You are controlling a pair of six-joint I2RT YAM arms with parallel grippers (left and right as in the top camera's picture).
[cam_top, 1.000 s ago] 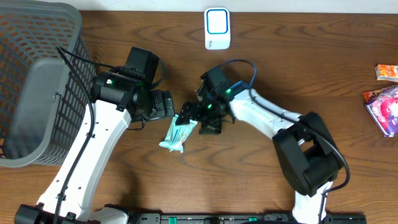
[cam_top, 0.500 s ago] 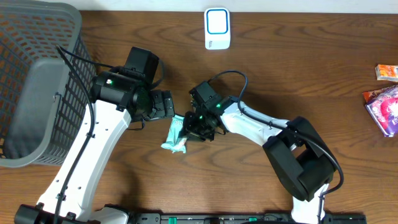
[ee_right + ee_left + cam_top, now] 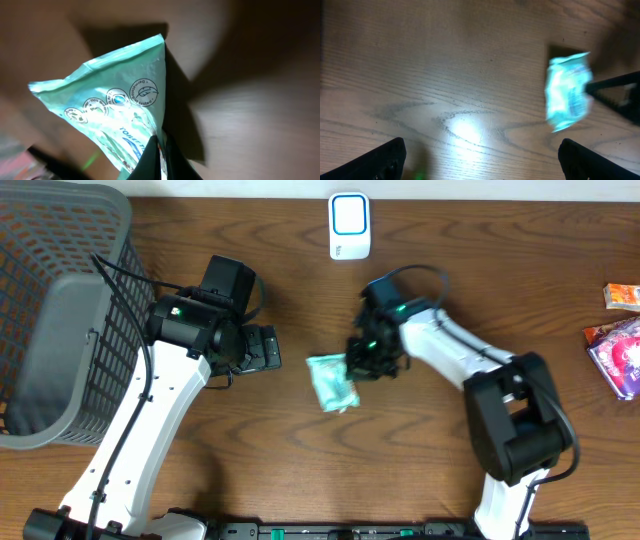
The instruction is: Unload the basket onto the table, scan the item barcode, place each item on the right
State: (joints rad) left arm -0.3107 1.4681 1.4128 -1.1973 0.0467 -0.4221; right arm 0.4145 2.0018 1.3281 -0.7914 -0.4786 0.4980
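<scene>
At the centre of the table [image 3: 520, 250], overhead view: you have the teal pouch [image 3: 332, 382] pinched by the right gripper [image 3: 360, 366], which meets it from the pouch's 2 o'clock side. Its jaws are closed tight on one edge. In the right wrist view the dark fingers [image 3: 150, 162] clamp the printed film. The pouch hangs clear of the wood.

Left gripper [image 3: 266, 348] sits at the pouch's 9 o'clock, apart from it, jaws spread fully wide with nothing between them.

White scanner [image 3: 349, 226] lies at 12 o'clock, well apart from the pouch. Grey basket [image 3: 60, 230] is at 9 o'clock, and snack packs [image 3: 618, 355] are at the 3 o'clock edge.
</scene>
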